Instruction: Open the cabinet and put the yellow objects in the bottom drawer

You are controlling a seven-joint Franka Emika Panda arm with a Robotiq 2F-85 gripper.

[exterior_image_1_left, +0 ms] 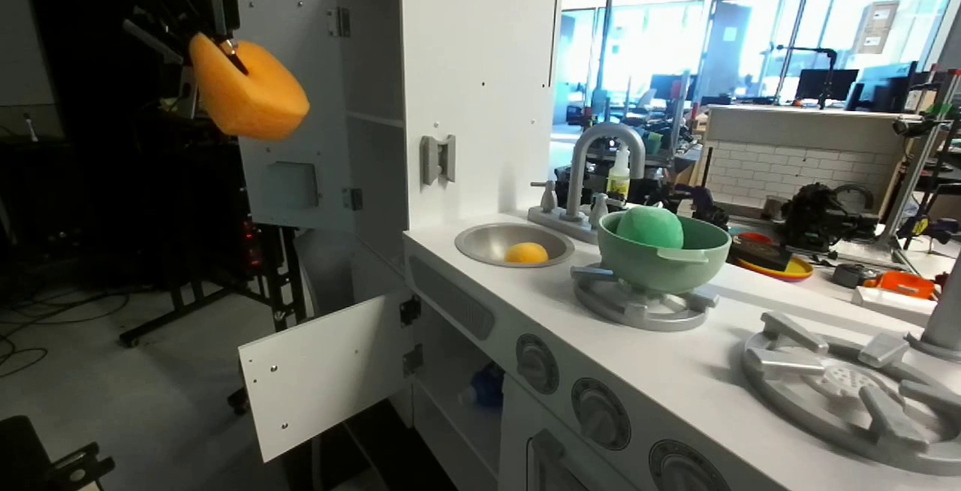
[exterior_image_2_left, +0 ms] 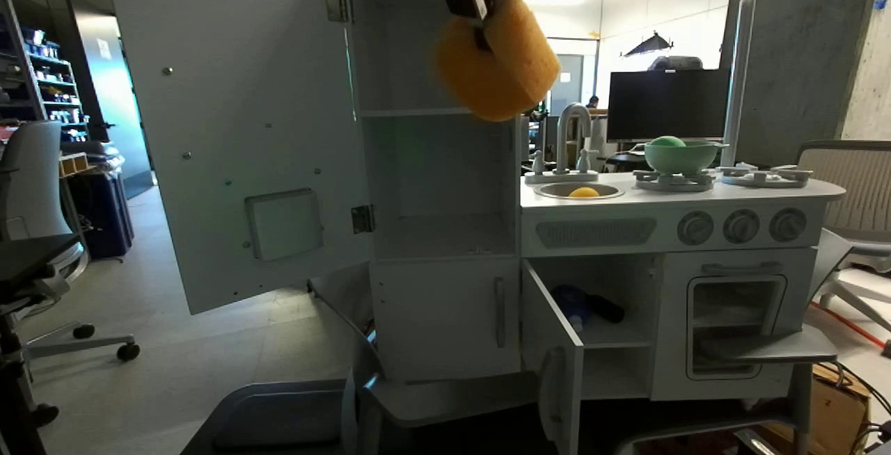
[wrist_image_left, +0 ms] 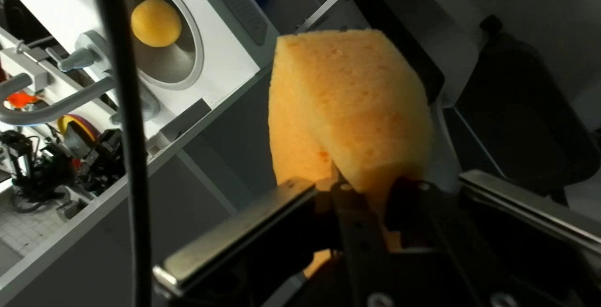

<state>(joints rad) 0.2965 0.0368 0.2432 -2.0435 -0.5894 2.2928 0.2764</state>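
Pinching the sponge (exterior_image_1_left: 259, 104) in our nearly closed gripper (wrist_image_left: 373, 187) high by the cupboard (exterior_image_1_left: 480, 55), we should lower it slowly around the low door (exterior_image_1_left: 323, 371), as the ball (wrist_image_left: 156, 22) waits in the sink (wrist_image_left: 174, 63).

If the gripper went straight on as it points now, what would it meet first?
Past the sponge in its grip, the gripper would probably meet the open lower door, though depth is unclear.

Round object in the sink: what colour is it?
Yellow; the round object shows best in the wrist view.
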